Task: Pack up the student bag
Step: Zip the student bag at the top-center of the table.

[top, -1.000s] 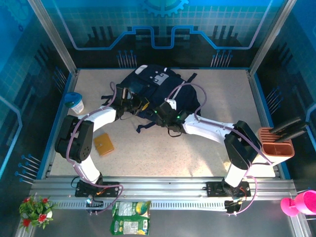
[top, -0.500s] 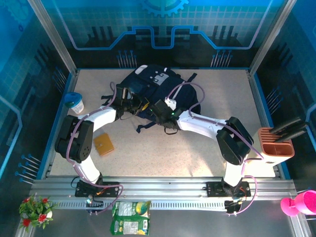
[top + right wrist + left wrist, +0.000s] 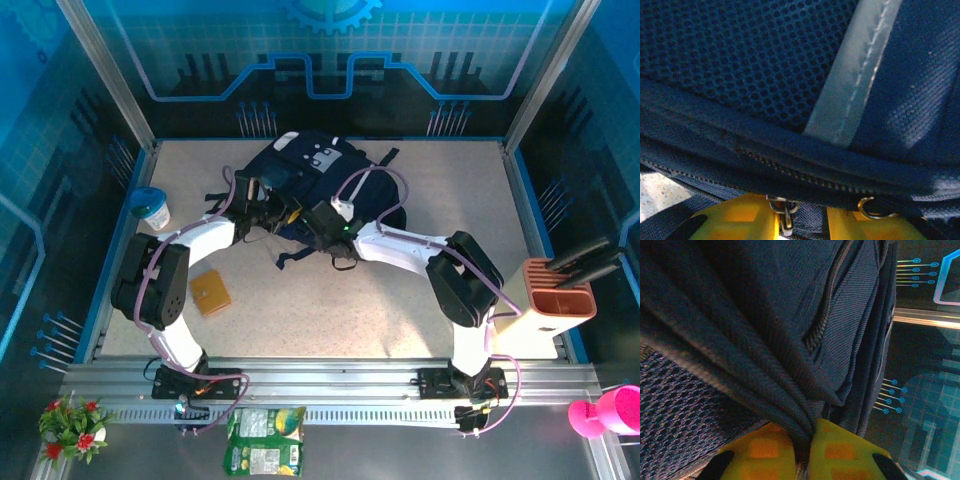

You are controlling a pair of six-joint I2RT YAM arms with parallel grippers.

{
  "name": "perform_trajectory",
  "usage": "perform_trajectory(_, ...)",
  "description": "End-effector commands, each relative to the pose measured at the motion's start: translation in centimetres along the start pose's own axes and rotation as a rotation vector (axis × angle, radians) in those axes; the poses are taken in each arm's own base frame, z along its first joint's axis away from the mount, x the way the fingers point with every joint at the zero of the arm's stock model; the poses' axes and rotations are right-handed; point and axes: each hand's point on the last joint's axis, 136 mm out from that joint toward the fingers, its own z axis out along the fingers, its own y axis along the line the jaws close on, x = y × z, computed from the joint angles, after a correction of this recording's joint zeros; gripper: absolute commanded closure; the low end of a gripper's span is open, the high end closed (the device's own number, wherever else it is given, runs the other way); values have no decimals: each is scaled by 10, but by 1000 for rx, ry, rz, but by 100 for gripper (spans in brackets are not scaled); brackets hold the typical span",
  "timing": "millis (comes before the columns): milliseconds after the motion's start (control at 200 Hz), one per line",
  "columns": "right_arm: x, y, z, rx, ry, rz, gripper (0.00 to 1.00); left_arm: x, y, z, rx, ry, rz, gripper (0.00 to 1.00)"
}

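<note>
now the bag (image 3: 312, 178) lies toward 12 o'clock on the tabletop (image 3: 330, 300). left end effector (image 3: 804, 452) pinches a fold of its fabric; right end effector (image 3: 802, 222) straddles a zipper pull (image 3: 783, 215), grip unclear.

The left arm (image 3: 205, 238) bends sharply at the elbow and stretches forward and inward. The left gripper (image 3: 809, 434) has its yellow fingers pressed together on a fold of the student bag (image 3: 765, 330). The right arm (image 3: 410, 250) reaches leftward from its bent elbow, and the right gripper (image 3: 802, 215) sits near the left one with its fingers slightly apart.
</note>
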Motion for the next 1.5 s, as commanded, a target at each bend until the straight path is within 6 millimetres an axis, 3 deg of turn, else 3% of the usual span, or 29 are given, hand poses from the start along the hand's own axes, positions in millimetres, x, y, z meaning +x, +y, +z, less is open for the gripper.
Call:
perform_trajectory(0, -24, 12, -3, -39, -69, -18, 77, -1, -36, -6, 94, 13, 81, 100)
perform_trajectory(190, -19, -4, -14, -15, -74, -39, 91, -7, -34, -8, 84, -3, 82, 100)
perform_trajectory(410, -11, -36, -30, 37, -77, -72, 95, -14, -26, -6, 57, -13, 83, 100)
perform_trajectory(650, -1, -86, -33, 136, -49, -72, 96, -20, -16, -2, 37, -17, 76, 100)
perform_trajectory(755, -1, -97, -35, 128, -47, -72, 97, -23, -13, 2, 26, -13, 77, 100)
perform_trajectory(915, -8, -86, -38, -7, -30, -125, 97, -28, -10, 6, 20, -11, 74, 100)
perform_trajectory(1131, -11, -51, -46, -255, 46, -243, 98, -36, -7, 1, 18, -29, 67, 100)
perform_trajectory(1336, -8, -12, -44, -367, 104, -286, 99, -36, -1, -11, 19, -63, 36, 75)
perform_trajectory(1426, -7, 12, -41, -407, 117, -305, 99, -30, 2, -19, 34, -73, 6, 56)
perform_trajectory(1491, -5, 29, -40, -435, 125, -320, 99, -22, 3, -24, 62, -75, -15, 48)
